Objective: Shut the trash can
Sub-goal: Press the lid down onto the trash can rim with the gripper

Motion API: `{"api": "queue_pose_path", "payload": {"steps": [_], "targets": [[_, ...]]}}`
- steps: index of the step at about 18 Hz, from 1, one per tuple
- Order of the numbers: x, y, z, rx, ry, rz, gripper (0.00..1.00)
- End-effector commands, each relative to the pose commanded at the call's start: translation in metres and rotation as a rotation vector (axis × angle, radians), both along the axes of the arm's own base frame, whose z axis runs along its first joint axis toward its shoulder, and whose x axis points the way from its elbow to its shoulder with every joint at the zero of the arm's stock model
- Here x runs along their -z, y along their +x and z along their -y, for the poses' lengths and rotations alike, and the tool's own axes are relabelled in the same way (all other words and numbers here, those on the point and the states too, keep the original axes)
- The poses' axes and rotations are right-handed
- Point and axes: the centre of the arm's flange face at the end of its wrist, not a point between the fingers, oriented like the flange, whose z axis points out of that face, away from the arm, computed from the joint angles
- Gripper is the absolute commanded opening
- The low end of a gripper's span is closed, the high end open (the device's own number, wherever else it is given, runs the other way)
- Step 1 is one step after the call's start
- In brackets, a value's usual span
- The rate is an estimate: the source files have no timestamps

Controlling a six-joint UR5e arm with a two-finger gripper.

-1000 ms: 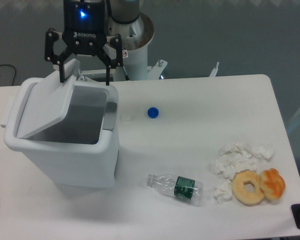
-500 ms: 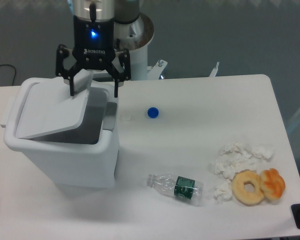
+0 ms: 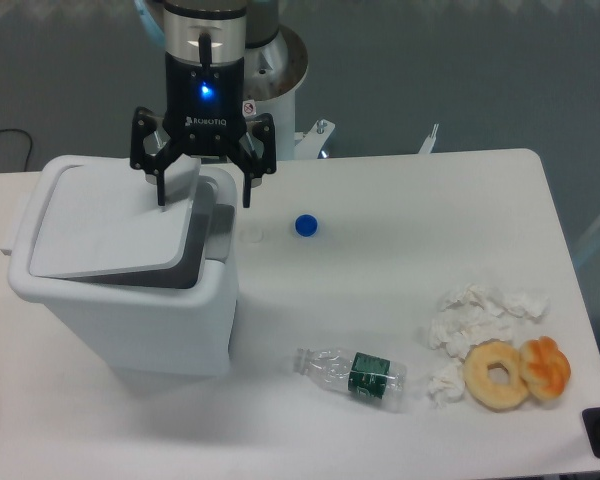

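1. Trash can (image 3: 120,300) sits at the left end of the tabletop (image 3: 400,200), its lid (image 3: 105,225) now nearly flat; a second ago it was propped steeply.
2. My pincer (image 3: 202,200) has come down and to the right with the lid's raised edge, jaws spread wide, gripping nothing; one finger rests at the lid's tab.
3. A dark gap shows along the right rim, so I judge the lid not yet seated; a little more downward push should close it.
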Motion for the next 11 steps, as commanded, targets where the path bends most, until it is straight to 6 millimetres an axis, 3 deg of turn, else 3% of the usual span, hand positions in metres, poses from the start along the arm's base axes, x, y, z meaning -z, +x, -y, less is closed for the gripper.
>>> {"api": "queue_pose_path", "payload": {"steps": [11], "targets": [[0.017,-0.005,-0.003,-0.004,-0.033,0.008,1.00]]}}
